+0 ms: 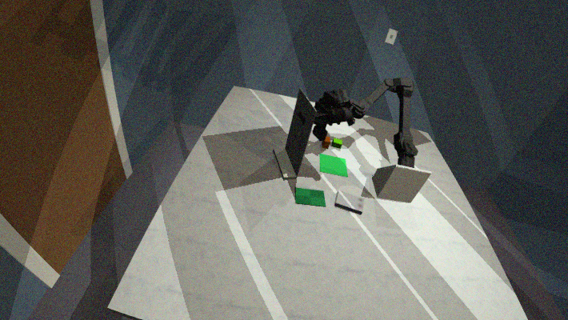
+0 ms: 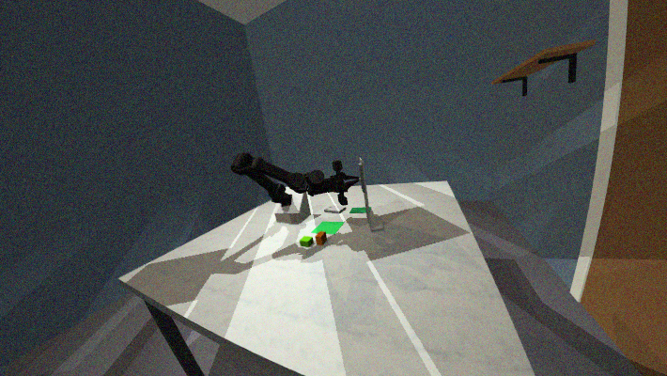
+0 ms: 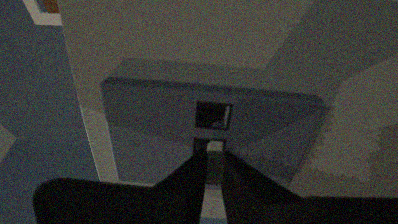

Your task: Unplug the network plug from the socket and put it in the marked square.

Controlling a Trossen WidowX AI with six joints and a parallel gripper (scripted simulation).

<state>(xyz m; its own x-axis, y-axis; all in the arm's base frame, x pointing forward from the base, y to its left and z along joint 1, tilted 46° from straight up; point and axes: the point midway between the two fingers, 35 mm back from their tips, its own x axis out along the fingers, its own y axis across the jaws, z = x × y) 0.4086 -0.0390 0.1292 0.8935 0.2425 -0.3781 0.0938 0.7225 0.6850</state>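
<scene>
The upright panel [image 1: 299,140] [image 2: 365,202] stands on the table, and its blue-grey socket block [image 3: 150,110] shows in the wrist view. My gripper [image 1: 315,116] [image 2: 360,179] [image 3: 213,158] is at the panel's face, shut on the plug. The small grey plug [image 3: 215,167] with a pale end lies between the fingertips, in front of the lower visible opening [image 3: 200,144]. How deep it sits in the socket cannot be told. The plug is hidden in the top and exterior views. The bright green marked square [image 1: 334,165] [image 2: 328,227] lies on the table on the arm's side of the panel.
An orange block [image 1: 326,142] [image 2: 320,238] and a lime block [image 1: 338,143] [image 2: 306,241] stand near the square. A dark green rectangle [image 1: 310,197] [image 2: 359,211] and a flat pale box [image 1: 350,202] [image 2: 334,209] lie beyond it. A grey wedge-shaped block [image 1: 404,184] [image 2: 292,216] stands by the arm's base.
</scene>
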